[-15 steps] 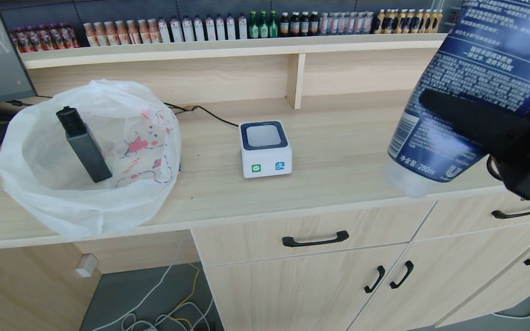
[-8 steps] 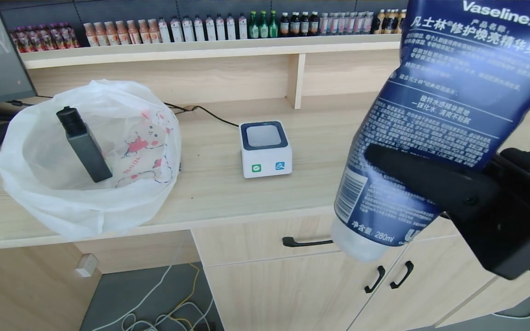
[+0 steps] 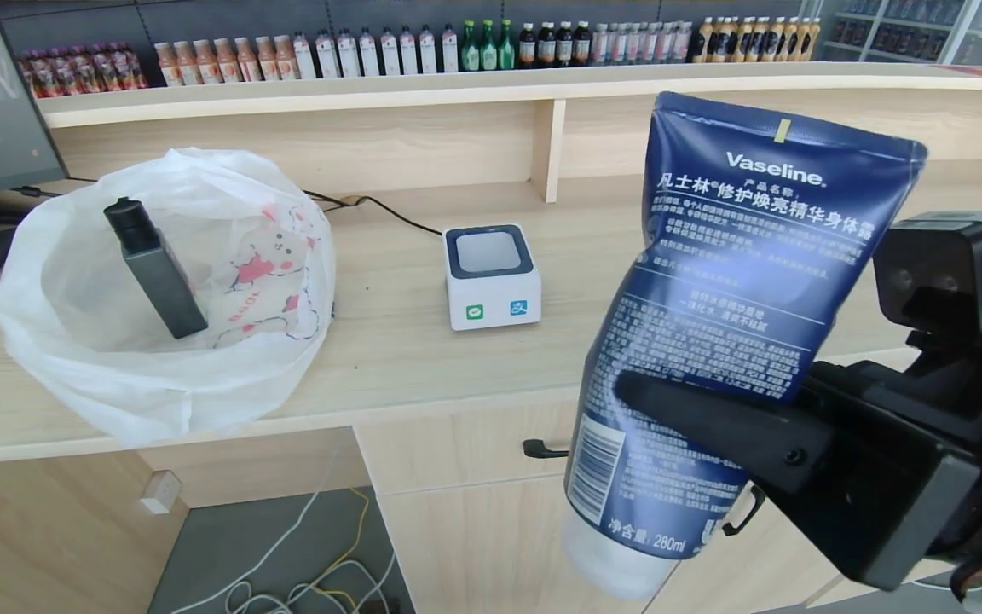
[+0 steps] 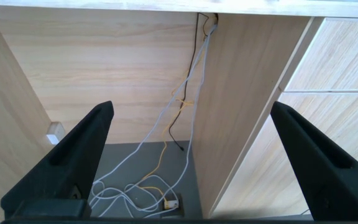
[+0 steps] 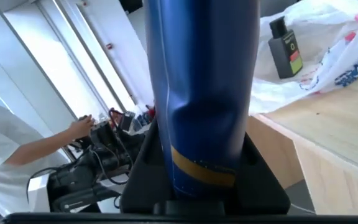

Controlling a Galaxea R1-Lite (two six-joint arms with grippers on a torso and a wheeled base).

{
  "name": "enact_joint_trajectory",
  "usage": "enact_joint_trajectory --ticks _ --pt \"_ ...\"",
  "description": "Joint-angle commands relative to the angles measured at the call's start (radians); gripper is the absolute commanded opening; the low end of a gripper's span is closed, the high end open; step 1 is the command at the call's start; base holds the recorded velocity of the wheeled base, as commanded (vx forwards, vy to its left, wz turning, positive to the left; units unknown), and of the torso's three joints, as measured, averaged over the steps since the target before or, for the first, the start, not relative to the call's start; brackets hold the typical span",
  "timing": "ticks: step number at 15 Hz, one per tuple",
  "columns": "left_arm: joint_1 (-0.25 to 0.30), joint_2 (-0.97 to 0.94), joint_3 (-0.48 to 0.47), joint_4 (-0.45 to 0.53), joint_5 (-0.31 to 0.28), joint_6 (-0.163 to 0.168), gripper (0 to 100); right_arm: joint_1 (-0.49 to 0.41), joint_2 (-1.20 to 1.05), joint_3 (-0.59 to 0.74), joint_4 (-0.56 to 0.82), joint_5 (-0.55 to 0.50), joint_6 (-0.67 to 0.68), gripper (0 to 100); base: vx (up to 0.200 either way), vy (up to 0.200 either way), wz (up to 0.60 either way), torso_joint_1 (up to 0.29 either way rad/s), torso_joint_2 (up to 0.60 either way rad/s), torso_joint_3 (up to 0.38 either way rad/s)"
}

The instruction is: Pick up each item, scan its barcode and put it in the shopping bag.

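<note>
I see right jaws clamped on the blue tube (image 3: 738, 281), cap down, out beyond the table (image 3: 406, 358) front edge; left jaws wide open, empty; shopping bag (image 3: 73, 358) at its left end.

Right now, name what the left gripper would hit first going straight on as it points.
For the left gripper, probably the hanging cables or the cabinet side panel beside them; depth is unclear.

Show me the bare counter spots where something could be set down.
Bare counter lies between the shopping bag and the scanner, and in front of the scanner to the edge. Right of the scanner looks bare too, though the held blue tube hides part. The left end is crowded by the bag.
</note>
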Motion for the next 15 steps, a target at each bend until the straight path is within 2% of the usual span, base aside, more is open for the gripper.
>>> enact_joint_trajectory --ticks 1,6,15 --pt "0.0 0.0 0.0 0.0 0.0 0.001 100 0.023 0.026 -0.037 -0.001 0.001 0.028 0 0.0 0.0 0.0 0.0 0.0 0.0" --pt "0.0 0.0 0.0 0.0 0.0 0.001 100 0.066 0.066 -0.094 -0.001 0.001 0.151 0 0.0 0.0 0.0 0.0 0.0 0.0" --pt "0.0 0.0 0.0 0.0 0.0 -0.001 100 0.096 0.067 -0.109 -0.001 0.001 0.178 0 0.0 0.0 0.0 0.0 0.0 0.0"
